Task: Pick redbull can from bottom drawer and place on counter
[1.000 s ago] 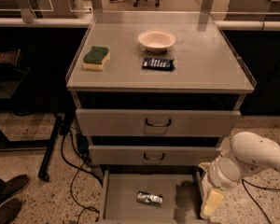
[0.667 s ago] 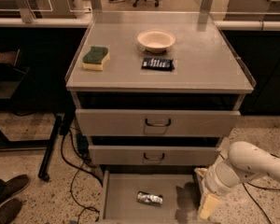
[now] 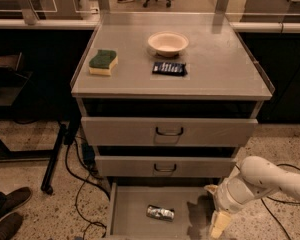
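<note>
The redbull can (image 3: 160, 213) lies on its side on the floor of the open bottom drawer (image 3: 127, 211), near its middle. The counter (image 3: 220, 69) is the grey top of the cabinet. My gripper (image 3: 217, 223) hangs at the end of the white arm (image 3: 262, 181), at the drawer's right edge, to the right of the can and apart from it.
On the counter are a green and yellow sponge (image 3: 103, 62), a cream bowl (image 3: 168, 43) and a flat dark blue snack packet (image 3: 169, 68). Two upper handled drawers (image 3: 168, 131) are pushed in. Cables (image 3: 77, 184) lie on the floor left of the cabinet. Shoes (image 3: 5, 209) show at the bottom left.
My arm and gripper have shifted slightly left toward the drawer. The can has not moved.
</note>
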Action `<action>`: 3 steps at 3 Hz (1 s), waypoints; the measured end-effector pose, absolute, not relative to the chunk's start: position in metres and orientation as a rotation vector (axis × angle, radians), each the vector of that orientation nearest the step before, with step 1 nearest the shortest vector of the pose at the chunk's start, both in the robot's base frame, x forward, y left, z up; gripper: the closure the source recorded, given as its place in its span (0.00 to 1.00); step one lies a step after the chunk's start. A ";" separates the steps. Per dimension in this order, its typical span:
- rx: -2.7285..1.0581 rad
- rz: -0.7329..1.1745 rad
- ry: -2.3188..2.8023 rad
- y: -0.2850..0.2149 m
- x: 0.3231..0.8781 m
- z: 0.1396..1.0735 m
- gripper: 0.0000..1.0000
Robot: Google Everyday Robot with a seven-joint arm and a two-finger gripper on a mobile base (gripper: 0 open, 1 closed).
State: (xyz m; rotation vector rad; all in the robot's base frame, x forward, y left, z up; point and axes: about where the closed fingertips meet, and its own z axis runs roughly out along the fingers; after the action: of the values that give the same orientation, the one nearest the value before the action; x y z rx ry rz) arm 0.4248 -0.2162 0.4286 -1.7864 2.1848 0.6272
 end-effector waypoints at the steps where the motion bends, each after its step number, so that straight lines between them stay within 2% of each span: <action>1: -1.822 0.663 2.125 -0.210 0.418 0.414 0.00; 3: -1.872 0.720 2.061 -0.194 0.409 0.376 0.00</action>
State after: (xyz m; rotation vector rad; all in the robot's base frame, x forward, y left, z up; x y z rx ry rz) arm 0.4094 -0.1940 0.3763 -1.8724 2.0605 0.7198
